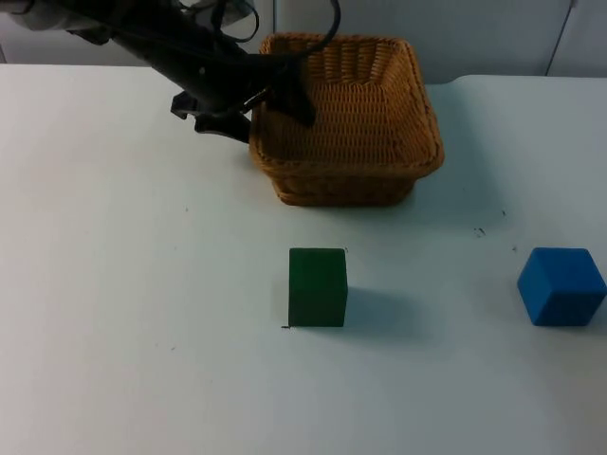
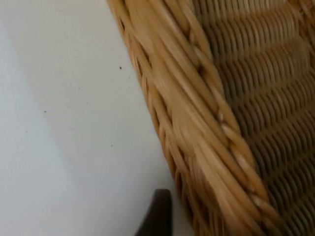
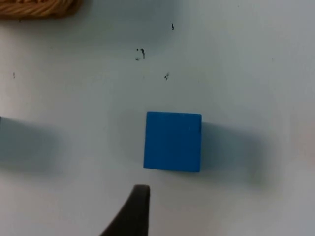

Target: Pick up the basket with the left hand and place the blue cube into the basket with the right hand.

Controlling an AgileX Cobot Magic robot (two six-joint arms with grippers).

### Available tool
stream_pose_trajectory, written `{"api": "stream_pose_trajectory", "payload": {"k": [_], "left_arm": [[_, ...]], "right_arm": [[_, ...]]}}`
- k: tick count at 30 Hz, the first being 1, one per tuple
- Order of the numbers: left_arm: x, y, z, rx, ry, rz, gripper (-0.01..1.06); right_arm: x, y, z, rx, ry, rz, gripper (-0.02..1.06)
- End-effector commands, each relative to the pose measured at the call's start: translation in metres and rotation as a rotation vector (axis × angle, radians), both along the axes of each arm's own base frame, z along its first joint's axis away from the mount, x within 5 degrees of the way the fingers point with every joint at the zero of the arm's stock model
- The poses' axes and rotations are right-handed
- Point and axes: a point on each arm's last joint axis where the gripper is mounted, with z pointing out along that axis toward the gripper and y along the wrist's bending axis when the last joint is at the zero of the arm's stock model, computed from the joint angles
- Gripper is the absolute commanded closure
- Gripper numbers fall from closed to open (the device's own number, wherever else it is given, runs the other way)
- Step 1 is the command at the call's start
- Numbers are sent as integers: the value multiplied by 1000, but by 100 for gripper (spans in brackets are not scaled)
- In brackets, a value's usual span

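The woven wicker basket (image 1: 346, 118) stands at the back middle of the table. My left gripper (image 1: 254, 106) straddles its left rim, one finger inside and one outside, closing on the rim. In the left wrist view the basket's rim (image 2: 197, 123) runs close beside the outer black fingertip (image 2: 157, 216). The blue cube (image 1: 561, 285) rests on the table at the far right. My right gripper (image 3: 139, 211) hovers above the table just short of the blue cube (image 3: 173, 141), apart from it.
A green cube (image 1: 318, 286) stands in the middle of the table, in front of the basket. A few small dark marks (image 3: 141, 53) dot the white table top (image 1: 114, 284) between the basket and the blue cube.
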Motion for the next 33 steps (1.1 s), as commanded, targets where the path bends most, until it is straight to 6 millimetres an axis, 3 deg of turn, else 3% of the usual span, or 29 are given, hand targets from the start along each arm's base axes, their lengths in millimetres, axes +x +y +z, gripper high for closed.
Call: {"api": "stream_pose_trajectory", "payload": {"k": [1,2,6,7,10,18,33], "left_arm": [[0,-4,3,-6,-6,5,47],[0,-4,3,-6,-6,5,47],[2,-4,4,-3,-25,18,81],[2,-4,4,-3,-25,18,81],[4,-3,4,-9,-33,46,105],[11,-2,8,-81,14,213,105],[6,3,70,-155,47,291,105]], "right_arm": [[2,0,2,-2,-21,4,9],[2,0,2,-2,-21,4,9],[2,0,2,-2,-24,3,9],[2,0,2,-2,-24,3,9],[3,0,2,2,-26,1,9],[3,0,2,2,-26,1,9],[1,1,1,9,-7,2,10]]}}
